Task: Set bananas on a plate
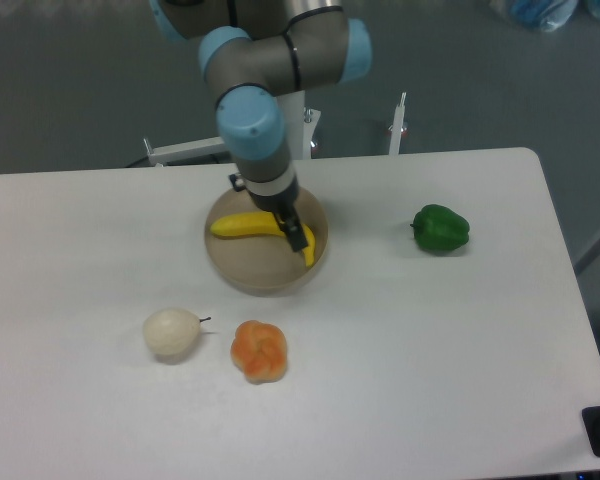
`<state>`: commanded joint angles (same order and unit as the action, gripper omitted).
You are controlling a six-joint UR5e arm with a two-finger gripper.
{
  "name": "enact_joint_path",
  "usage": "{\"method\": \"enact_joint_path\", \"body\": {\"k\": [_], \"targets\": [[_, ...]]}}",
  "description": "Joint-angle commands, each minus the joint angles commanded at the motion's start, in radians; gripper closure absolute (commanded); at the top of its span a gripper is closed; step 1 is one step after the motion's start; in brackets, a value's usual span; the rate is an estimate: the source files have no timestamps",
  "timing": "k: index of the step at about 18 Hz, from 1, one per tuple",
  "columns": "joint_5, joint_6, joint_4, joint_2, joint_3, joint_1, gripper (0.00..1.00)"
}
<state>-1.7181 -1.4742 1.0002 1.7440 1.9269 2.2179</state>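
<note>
A banana lies inside the plate [238, 272], partly hidden behind the hand [298, 238], which has let go. White surface [430, 350] meets grey floor at the far side.
</note>
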Motion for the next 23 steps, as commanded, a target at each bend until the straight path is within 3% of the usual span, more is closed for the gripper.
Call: {"method": "enact_joint_path", "body": {"k": [4,10,11,14,16,23], "targets": [[0.012,0.0,0.006,0.061,-0.098,0.08,0.0],[0.124,-0.002,0.024,0.202,-0.307,0.183,0.0],[0.138,-0.002,0.044,0.216,-0.342,0.192,0.0],[0.143,-0.002,0.175,0.296,-0.494,0.212,0.0],[0.14,-0.002,0.204,0.351,-0.574,0.218,0.0],[0.14,-0.002,0.202,0.414,-0.628,0.224,0.0]]}}
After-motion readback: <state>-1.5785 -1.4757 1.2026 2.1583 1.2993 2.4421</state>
